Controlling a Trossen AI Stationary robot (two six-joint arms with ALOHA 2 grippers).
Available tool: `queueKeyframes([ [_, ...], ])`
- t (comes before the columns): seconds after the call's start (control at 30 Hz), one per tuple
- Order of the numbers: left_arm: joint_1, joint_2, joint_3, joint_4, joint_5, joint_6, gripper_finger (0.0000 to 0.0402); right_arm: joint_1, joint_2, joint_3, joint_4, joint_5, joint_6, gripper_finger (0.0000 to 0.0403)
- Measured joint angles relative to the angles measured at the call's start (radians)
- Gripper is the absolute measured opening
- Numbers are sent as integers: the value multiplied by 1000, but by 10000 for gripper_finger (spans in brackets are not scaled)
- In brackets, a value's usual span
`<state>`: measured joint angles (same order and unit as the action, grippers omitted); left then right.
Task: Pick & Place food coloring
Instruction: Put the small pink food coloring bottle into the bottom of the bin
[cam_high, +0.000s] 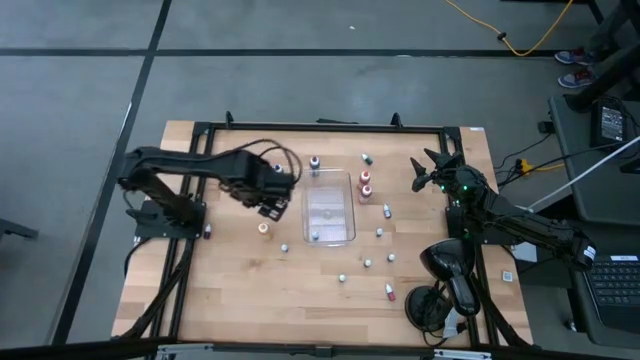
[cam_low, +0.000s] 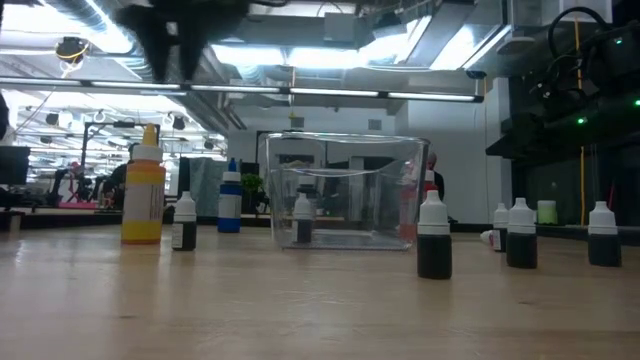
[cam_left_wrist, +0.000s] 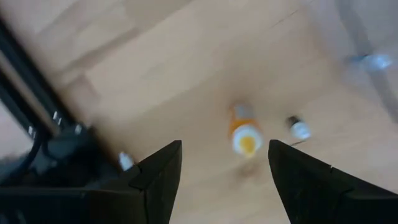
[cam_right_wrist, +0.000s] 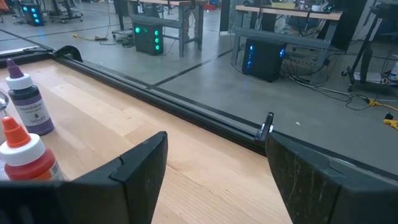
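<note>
Several tiny food coloring bottles stand scattered on the wooden table. An orange bottle (cam_high: 263, 228) (cam_low: 143, 190) (cam_left_wrist: 244, 134) stands upright left of the clear tray (cam_high: 329, 208), with a small dark bottle (cam_high: 284, 246) (cam_left_wrist: 298, 127) beside it. One small bottle (cam_low: 303, 218) stands inside the tray. My left gripper (cam_high: 268, 205) (cam_left_wrist: 224, 149) hovers open above the table, just beyond the orange bottle on its far side. My right gripper (cam_high: 428, 172) (cam_right_wrist: 217, 140) is open over the table's far right part, near a purple bottle (cam_right_wrist: 25, 102) and a red bottle (cam_right_wrist: 25, 158).
More bottles stand right of the tray (cam_high: 365, 186) (cam_high: 387, 210) (cam_high: 379, 232), nearer the front (cam_high: 367, 263) (cam_high: 342, 277) (cam_high: 390, 291) and on the far side (cam_high: 314, 160) (cam_high: 366, 158). A black frame (cam_high: 330, 127) rims the table. Bare wood lies at the near left (cam_high: 220, 290).
</note>
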<state>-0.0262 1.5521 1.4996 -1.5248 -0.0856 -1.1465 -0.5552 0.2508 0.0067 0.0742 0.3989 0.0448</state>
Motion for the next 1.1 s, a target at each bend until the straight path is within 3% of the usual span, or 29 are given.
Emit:
queueKeyframes([
  [0.4,-100,-180,-320,11,53,-216,233,0,0,0,0,0,0,273],
  [1.1,-258,-214,-718,242,134,-459,233,0,0,0,0,0,0,273],
])
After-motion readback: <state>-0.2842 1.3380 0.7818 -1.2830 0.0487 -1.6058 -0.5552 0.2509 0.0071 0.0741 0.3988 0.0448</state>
